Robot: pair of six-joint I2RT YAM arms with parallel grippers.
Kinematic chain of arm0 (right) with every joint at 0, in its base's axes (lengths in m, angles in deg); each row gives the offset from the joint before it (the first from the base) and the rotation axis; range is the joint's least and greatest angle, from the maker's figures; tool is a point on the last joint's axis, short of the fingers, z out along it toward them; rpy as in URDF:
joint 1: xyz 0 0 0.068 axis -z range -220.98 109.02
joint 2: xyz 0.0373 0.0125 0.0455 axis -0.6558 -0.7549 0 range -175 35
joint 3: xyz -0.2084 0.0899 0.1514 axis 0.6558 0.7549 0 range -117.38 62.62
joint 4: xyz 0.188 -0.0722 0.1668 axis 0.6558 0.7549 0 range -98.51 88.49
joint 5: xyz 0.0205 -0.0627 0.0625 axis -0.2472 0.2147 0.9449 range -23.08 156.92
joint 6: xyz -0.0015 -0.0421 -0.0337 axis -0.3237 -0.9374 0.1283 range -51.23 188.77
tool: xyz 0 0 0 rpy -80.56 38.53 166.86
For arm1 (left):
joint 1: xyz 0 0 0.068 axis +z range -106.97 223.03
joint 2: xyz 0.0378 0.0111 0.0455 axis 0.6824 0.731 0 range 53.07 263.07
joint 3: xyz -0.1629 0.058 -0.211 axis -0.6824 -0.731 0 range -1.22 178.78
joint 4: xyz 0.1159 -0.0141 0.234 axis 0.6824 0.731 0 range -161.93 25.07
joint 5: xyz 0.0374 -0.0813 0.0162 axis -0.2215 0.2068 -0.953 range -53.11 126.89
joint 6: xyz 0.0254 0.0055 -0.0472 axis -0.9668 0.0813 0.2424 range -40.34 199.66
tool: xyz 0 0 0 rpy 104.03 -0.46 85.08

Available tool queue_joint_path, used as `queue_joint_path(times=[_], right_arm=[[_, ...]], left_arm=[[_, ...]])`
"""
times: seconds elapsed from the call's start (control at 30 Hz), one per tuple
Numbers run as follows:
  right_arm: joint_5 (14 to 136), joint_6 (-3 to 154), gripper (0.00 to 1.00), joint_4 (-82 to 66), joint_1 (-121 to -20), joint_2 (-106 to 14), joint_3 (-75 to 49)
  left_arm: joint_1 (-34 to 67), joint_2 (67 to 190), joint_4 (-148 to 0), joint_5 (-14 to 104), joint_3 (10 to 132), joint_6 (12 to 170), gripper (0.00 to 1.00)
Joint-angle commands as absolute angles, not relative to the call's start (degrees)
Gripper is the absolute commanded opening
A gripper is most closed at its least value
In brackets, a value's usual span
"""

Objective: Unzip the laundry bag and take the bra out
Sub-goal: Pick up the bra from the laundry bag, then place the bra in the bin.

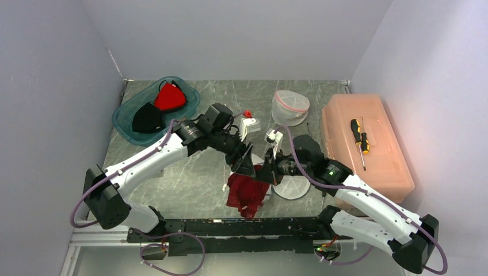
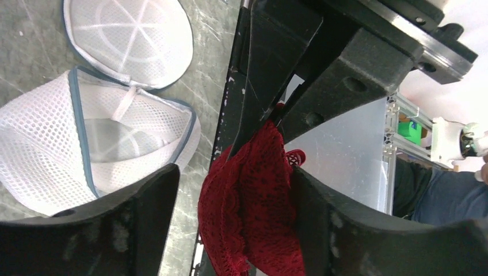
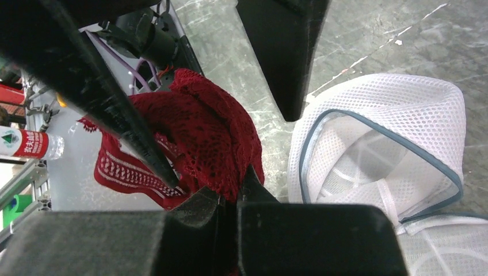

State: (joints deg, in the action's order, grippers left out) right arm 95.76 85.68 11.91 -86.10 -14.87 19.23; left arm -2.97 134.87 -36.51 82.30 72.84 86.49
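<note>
Seen from above, two robot arms meet over the middle of a grey marbled table (image 1: 190, 172). A dark red lace bra (image 1: 246, 194) hangs at about 6 o'clock from the table's centre, near the front edge, already out of its bag. The right tool (image 3: 233, 192) is closed tight on the top of the bra, pinching the lace between its two black fingers. The left tool (image 2: 235, 172) is spread wide, one finger on each side of the hanging bra and not gripping it.

The white mesh laundry bag (image 3: 380, 115) lies on the table just at 3 o'clock of the bra, partly under the right arm. Its blue-trimmed zip edge gapes open, showing the hollow inside.

At 10 o'clock sits a teal tray (image 1: 190, 102) holding a red garment (image 1: 170, 98) and a black garment (image 1: 147, 118). At 1 o'clock stands a second mesh bag (image 1: 289, 108), dome-shaped with a pink trim. At 3 o'clock a translucent orange storage box (image 1: 374, 167) carries a yellow-and-black screwdriver (image 1: 359, 135) on its lid.
</note>
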Motion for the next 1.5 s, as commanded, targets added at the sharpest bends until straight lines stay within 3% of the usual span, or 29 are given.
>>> queue_joint_path(times=[0.0,0.23,0.3,0.33,0.4,0.43,0.47,0.5,0.67,0.77,0.93,1.07,1.33,1.47], right_arm=[[95.4,83.9,0.0,10.8,-86.5,-13.1,17.0],[95.6,84.2,0.0,10.4,-86.6,-11.7,17.3],[95.9,84.7,0.0,10.0,-86.6,-11.5,17.4],[96.0,85.3,0.15,9.9,-86.6,-11.4,17.4],[96.5,86.4,0.55,9.8,-86.6,-11.2,16.8],[96.7,87.1,0.69,10.0,-86.6,-11.1,16.4],[96.8,87.7,0.93,10.3,-86.6,-11.0,15.7],[96.6,88.2,0.99,10.9,-86.6,-10.5,14.9],[85.5,82.7,1.0,24.5,-86.6,-9.7,1.7],[76.4,81.7,1.0,25.1,-86.6,-6.5,-1.2],[66.0,87.9,1.0,7.6,-86.6,5.6,14.4],[66.0,92.4,1.0,-2.7,-86.5,9.3,27.2],[69.6,98.1,0.97,-12.1,-86.6,7.9,38.4],[71.1,100.1,0.96,-14.6,-86.6,10.6,42.2]], left_arm=[[-3.1,134.3,-36.0,85.0,75.0,84.3,0.64],[-3.1,135.1,-34.7,85.1,75.1,83.8,0.09],[-3.1,134.8,-35.2,84.9,74.8,84.2,0.03],[-3.1,134.2,-35.6,84.4,74.6,84.5,0.03],[-3.0,133.1,-37.4,82.8,73.8,85.8,0.03],[-3.0,132.5,-38.2,81.3,73.4,86.3,0.03],[-3.0,131.6,-39.0,78.7,73.0,87.0,0.03],[-2.9,130.7,-39.9,76.2,72.5,87.9,0.03],[1.6,126.3,-43.8,65.8,71.2,93.9,0.03],[7.7,121.2,-46.3,53.1,69.5,100.3,0.03],[15.9,113.9,-52.1,38.1,66.7,111.1,0.03],[24.3,114.7,-53.4,37.0,69.2,117.8,0.03],[46.2,114.9,-72.1,34.4,58.9,135.7,0.03],[52.6,117.0,-79.9,31.5,54.4,139.7,0.03]])
